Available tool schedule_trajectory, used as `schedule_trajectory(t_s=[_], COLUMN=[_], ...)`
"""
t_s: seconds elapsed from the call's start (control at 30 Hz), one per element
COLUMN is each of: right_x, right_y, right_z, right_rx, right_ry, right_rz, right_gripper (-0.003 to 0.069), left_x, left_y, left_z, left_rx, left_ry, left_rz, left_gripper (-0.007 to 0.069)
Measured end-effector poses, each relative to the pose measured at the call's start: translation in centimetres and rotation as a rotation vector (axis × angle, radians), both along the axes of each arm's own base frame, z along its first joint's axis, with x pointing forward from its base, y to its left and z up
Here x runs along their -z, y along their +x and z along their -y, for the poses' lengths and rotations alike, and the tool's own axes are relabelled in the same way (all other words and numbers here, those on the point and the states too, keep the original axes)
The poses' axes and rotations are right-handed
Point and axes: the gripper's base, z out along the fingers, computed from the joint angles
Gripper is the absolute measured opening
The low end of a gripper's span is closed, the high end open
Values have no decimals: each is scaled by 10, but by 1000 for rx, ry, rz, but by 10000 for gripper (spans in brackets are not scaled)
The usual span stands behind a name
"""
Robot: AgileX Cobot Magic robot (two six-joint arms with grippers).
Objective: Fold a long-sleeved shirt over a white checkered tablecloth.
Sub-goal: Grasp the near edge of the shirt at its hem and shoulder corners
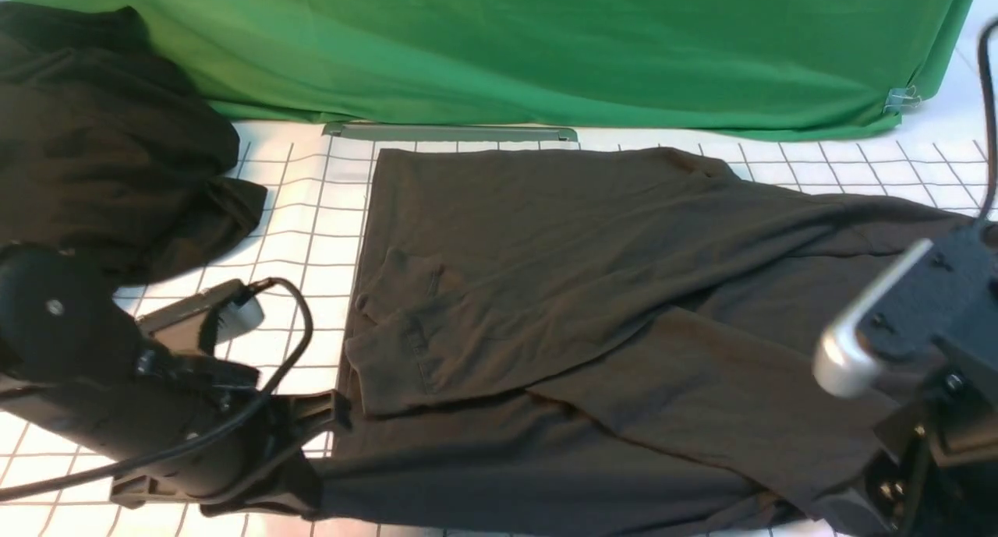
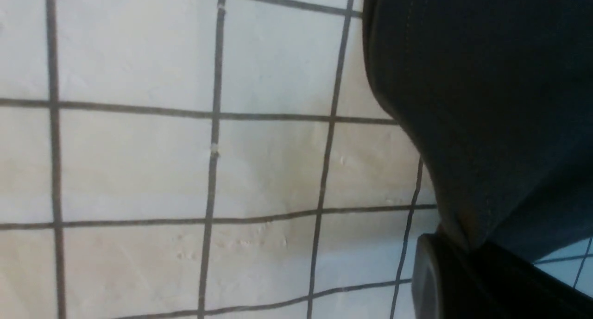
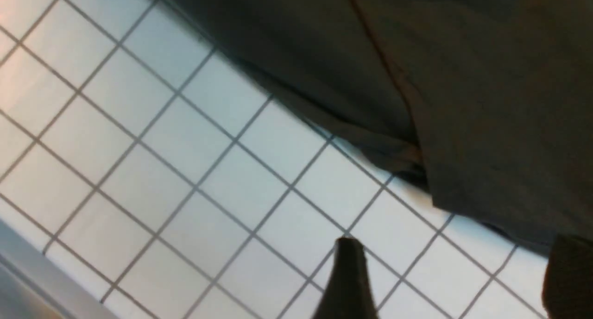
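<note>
- Front: the shirt lies spread across the cloth with one sleeve laid over its body. The left gripper is at its near left edge, probably to anchor or lift that side for a fold.
- Left wrist: the jaws are closed on a pinch of shirt hem, low over the grid.
- Right wrist: the right gripper stands wide and empty just beside the shirt's edge, apparently placed to take hold.

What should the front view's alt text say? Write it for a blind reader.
A dark charcoal knit long-sleeved shirt lies spread on a white checkered tablecloth, sleeves folded across its body. The left gripper pinches its near left corner; a black fabric heap lies far left, a green fabric backdrop behind.
</note>
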Motion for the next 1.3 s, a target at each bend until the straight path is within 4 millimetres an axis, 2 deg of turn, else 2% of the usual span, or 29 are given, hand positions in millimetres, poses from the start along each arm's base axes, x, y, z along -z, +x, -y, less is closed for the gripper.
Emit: schedule_trajectory(t_s=[0.17,0.27,0.3,0.37,0.57,0.73,0.97,1.2,1.3], right_x=[22,41,41,57,75,98,125,139,143], right_y=[6,9,9,13,22,40,51,56,58], right_z=[-14,-27,-27,-37,-45,-54,-56,-57,-55], right_rx=[-34,-81,-81,-100,-128,-187,-241,-271,-285], right_ry=[-78,-163,-163,-247,-316,-389,-528,-581,-615], right_rz=[-97,-147,-147,-164,-176,-112,-136,-141,-134], right_gripper=[521,568,568,595,585,578,578,578,551], left_x=[1,1,1,1,2,2,2,2,2], left_y=[-2,-3,-3,-3,-2,-2,-2,-2,-2], left_z=[-4,-4,-4,-5,-6,-6,-6,-7,-7], left_rx=[30,44,45,59,69,73,74,75,75], left_ry=[19,29,29,40,53,58,59,61,61], left_rz=[-27,-23,-23,-18,-13,-10,-10,-9,-9], left_gripper=[17,17,17,17,17,17,17,17,17])
